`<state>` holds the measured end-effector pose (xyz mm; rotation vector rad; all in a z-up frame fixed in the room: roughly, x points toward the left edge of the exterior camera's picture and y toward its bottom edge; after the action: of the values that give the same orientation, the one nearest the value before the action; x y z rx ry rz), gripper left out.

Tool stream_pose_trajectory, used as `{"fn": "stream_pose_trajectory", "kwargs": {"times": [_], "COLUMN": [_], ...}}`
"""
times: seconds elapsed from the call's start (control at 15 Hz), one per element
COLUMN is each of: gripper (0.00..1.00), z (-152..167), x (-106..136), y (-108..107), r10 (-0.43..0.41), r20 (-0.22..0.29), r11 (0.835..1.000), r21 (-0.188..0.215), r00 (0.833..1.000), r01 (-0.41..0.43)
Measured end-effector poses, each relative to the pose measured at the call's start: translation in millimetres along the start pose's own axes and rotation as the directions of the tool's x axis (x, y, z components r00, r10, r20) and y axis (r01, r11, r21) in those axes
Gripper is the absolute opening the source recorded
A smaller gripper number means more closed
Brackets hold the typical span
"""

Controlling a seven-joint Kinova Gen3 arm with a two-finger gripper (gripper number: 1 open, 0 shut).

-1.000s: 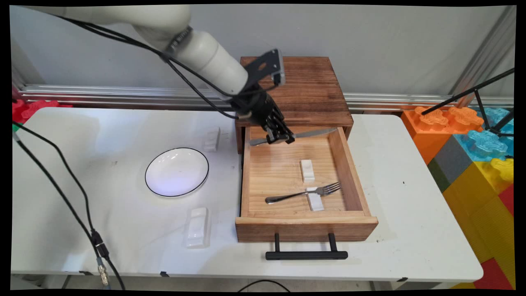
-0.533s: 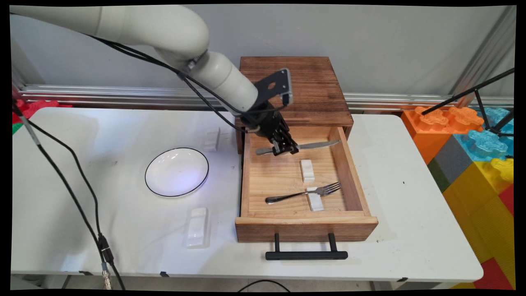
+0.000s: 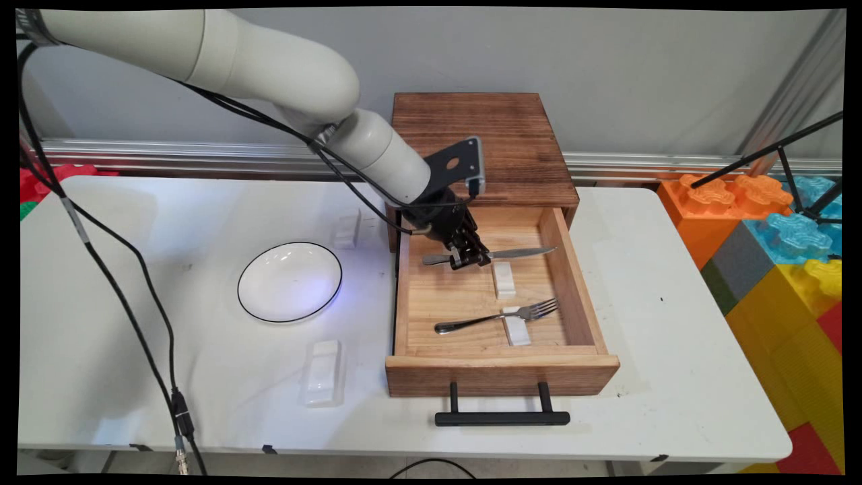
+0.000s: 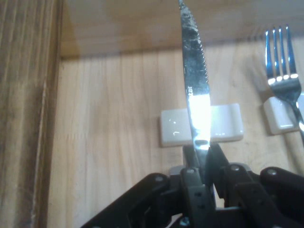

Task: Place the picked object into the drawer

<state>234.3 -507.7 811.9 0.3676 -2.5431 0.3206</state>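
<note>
In the main view, a table knife (image 3: 495,254) is held clamped in the pincer (image 3: 469,258) near the handle end, its blade pointing toward three o'clock, above the far half of the open wooden drawer (image 3: 502,372). A slip can be judged possible: the knife is gripped close to one end, so the long blade could pivot downward between the fingers. The blade tip lies close to the drawer's right wall (image 3: 572,283), and a strike there could be caused by any swing toward three o'clock. Just below the knife a white cutlery rest (image 3: 503,279) is seen on the drawer floor; if the blade is set off-centre on it, the knife may roll off. At six o'clock from that rest, a fork (image 3: 498,316) is laid across a second white rest (image 3: 516,327), tines toward three o'clock. The cabinet (image 3: 485,145) stands behind the drawer. On the counter (image 3: 673,377), well apart at nine o'clock from the drawer, an empty black-rimmed plate (image 3: 290,281) is seen

In the hand view, the knife (image 4: 194,80) is seen gripped edge-on, the pincer (image 4: 203,164) shut tight on it, with the blade running toward twelve o'clock directly over the rest (image 4: 202,124). The fork tines (image 4: 280,57) are seen at two o'clock, resting on the other rest (image 4: 282,114)
</note>
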Motion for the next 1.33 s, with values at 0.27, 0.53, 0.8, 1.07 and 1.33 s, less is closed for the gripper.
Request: {"fn": "stream_pose_trajectory", "kwargs": {"times": [0.27,0.53,0.8,1.07,1.33], "gripper": [0.00,0.00,0.00,0.00,0.00], "z": [9.9,17.4,24.5,29.5,34.6], "x": [-3.9,-5.8,-7.6,-9.0,-11.2], "y": [1.4,2.4,3.8,4.7,5.7], "r10": [0.007,0.008,0.009,0.011,0.015], "r20": [0.005,0.002,0.001,-0.001,-0.001], "r11": [1.000,1.000,1.000,1.000,1.000], "r21": [-0.003,-0.005,-0.006,-0.006,-0.007], "r00": [1.000,1.000,1.000,1.000,1.000], "r01": [-0.007,-0.008,-0.009,-0.011,-0.015]}}
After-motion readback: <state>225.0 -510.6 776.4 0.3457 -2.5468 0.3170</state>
